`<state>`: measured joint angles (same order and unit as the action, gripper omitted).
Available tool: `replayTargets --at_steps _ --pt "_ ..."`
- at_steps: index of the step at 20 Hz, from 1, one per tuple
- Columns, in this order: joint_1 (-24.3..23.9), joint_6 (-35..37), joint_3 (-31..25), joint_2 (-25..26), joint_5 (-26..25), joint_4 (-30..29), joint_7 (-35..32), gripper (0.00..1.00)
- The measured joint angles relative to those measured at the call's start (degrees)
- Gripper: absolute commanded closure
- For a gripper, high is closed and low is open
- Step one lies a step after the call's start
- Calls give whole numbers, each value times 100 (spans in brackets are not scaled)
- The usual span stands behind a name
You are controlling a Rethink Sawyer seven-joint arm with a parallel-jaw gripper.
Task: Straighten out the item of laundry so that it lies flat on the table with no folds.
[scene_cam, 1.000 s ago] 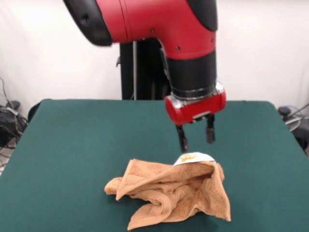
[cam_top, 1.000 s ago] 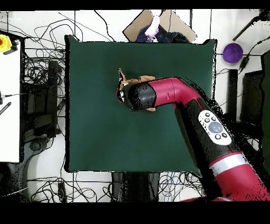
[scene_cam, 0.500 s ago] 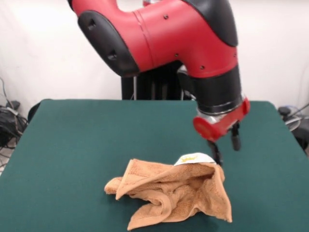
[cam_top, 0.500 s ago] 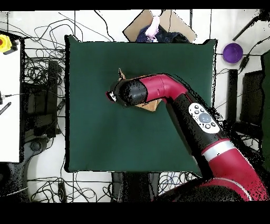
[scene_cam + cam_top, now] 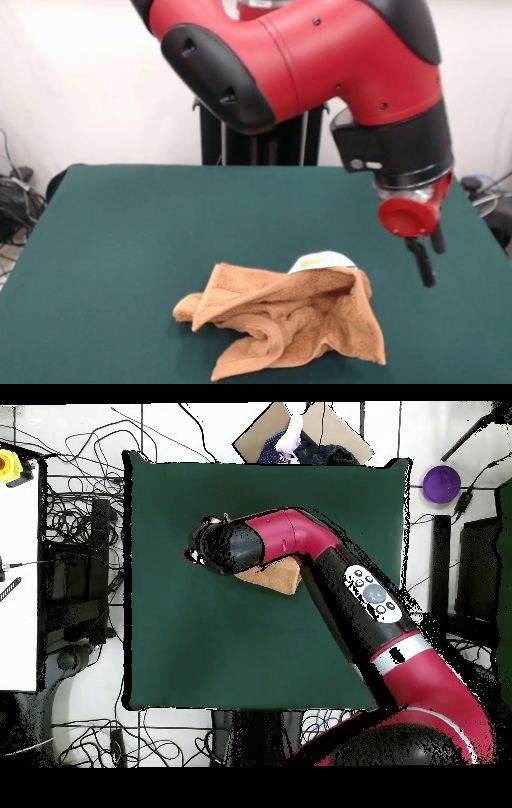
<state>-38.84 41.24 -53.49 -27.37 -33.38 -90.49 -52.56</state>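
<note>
Towel (image 5: 292,324): I see it crumpled in a heap, well short of flat. It sits inside the worktop's front edge in the front view and somewhat toward the right edge there. Several layers fold over one another, a loose flap trails toward the front edge, and a small white tag (image 5: 322,262) shows on the top of the heap.

Worktop (image 5: 128,240): dark green, bare all round the heap, so there is room to spread the cloth toward any edge.

Tool (image 5: 426,260): it hangs off the heap's right side in the front view, above the bare green, apart from the cloth and holding nothing. Two dark fingers point down, nearly in line from this camera, so I cannot tell whether they are spread or pressed together. In the overhead view the arm (image 5: 300,549) covers much of the heap and hides the tool.

Step in hand, as I judge it: moving away from the heap, toward the right in the front view.

How I would do it well: go for a single outer layer at a corner or at the border, not the thick middle. Come down low enough to catch cloth without pressing into the felt. Then draw outward toward the nearest worktop edge, slowly, so the folds unroll.

Risk: pinching two layers would drag the whole heap along still folded.
</note>
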Motion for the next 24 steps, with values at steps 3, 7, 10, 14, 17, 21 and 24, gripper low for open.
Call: replayTargets --at_steps 3,7,10,14,17,21,24 --pt "45 1 -113 -47 9 116 274 0" --pt "100 1 -123 -104 30 272 275 0" --pt "118 1 -123 -129 30 390 275 0" --pt "119 1 -121 -134 30 539 275 0" --pt "118 15 -115 -133 30 608 275 0" --pt "117 120 -66 -133 30 683 275 0" --pt "112 328 3 -133 30 732 275 0"
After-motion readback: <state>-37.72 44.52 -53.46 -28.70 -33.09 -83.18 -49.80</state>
